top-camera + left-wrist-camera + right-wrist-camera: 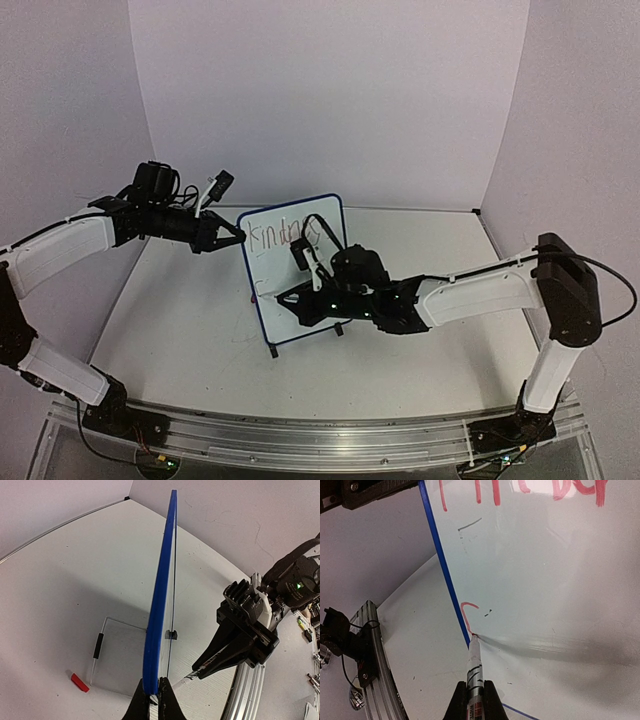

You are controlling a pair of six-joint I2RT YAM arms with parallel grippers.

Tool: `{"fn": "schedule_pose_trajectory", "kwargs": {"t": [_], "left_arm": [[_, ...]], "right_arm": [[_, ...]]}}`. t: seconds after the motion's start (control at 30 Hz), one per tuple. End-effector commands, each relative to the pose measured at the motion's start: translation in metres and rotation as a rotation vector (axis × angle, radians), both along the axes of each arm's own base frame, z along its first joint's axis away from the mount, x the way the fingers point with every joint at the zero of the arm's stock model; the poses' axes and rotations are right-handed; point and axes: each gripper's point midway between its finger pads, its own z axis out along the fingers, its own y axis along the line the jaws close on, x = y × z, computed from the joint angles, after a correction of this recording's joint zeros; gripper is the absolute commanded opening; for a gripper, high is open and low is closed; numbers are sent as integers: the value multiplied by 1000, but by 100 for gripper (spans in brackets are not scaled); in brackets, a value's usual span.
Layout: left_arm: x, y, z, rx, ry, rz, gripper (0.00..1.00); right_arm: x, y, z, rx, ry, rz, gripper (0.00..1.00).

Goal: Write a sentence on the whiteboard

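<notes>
The whiteboard [275, 265] stands upright mid-table, blue-framed. My left gripper [238, 237] is shut on its upper left edge; in the left wrist view the jaws [154, 695] pinch the blue frame [161, 580]. My right gripper [292, 298] is shut on a marker [474, 665]. The marker's tip touches the board [545, 580] at the lower end of a red curved stroke [465, 614] near the left frame. Of the sentence, one red word [285, 235] runs along the board's top, and its lower strokes [520, 490] show in the right wrist view.
A small red cap [79, 682] lies on the table behind the board, beside the board's wire stand with its black foot [98, 645]. The aluminium rail [320, 435] runs along the near table edge. White walls close in the left, back and right.
</notes>
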Motion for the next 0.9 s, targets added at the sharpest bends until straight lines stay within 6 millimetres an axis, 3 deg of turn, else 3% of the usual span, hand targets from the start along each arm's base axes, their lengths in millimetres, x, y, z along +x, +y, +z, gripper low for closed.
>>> {"fn": "schedule_pose_trajectory", "kwargs": {"t": [0.0, 0.13, 0.3, 0.4, 0.87], "left_arm": [[-7, 0, -32, 94, 62, -9, 0], [-7, 0, -32, 95, 63, -8, 0], [-7, 0, -32, 95, 60, -9, 0], [-6, 0, -32, 96, 61, -9, 0], [-6, 0, -32, 97, 59, -7, 0]], "right_arm": [[11, -13, 22, 23, -52, -72, 0], [5, -15, 32, 49, -57, -49, 0], [-7, -19, 63, 122, -84, -1, 0], [-4, -23, 74, 134, -105, -25, 0], [14, -14, 71, 53, -155, -62, 0]]}}
